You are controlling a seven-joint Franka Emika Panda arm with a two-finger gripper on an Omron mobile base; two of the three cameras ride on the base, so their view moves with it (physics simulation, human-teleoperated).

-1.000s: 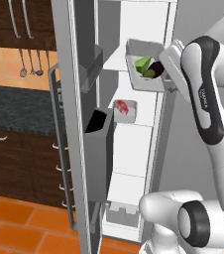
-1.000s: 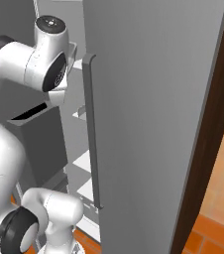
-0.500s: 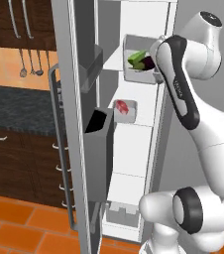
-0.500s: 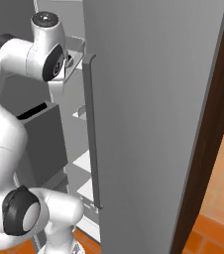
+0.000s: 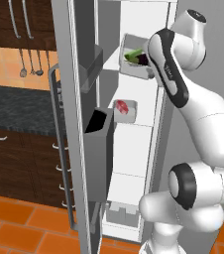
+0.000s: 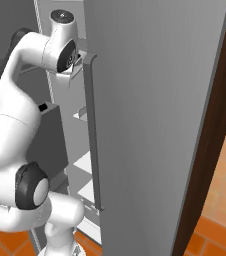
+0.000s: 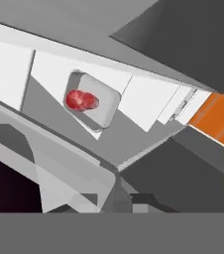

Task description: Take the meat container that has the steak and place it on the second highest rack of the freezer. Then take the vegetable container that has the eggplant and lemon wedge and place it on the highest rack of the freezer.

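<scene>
The freezer [image 5: 136, 149] stands open with its white racks showing. The vegetable container [image 5: 133, 63] sits tilted at the highest rack, with the green-yellow lemon wedge [image 5: 132, 55] and the dark eggplant [image 5: 142, 59] inside it. My gripper [image 5: 151, 68] is shut on the container's right rim, mostly hidden behind my wrist. One rack lower rests the meat container [image 5: 125, 109] with the red steak [image 5: 124, 106]. The hand view looks down on the meat container [image 7: 93, 100] and steak [image 7: 81, 100], with a dark purple patch at lower left.
The open freezer door [image 5: 74, 124] carries dark bins [image 5: 98, 144] close to the racks on the left. A grey fridge door [image 6: 150, 100] with a long handle walls off the right. Dark cabinets [image 5: 15, 149] and hanging utensils [image 5: 27, 69] lie left, above orange floor tiles [image 5: 15, 223].
My arm has risen and reached further in, carrying the vegetable container up and deeper toward the highest rack. The meat container has stayed in place.
</scene>
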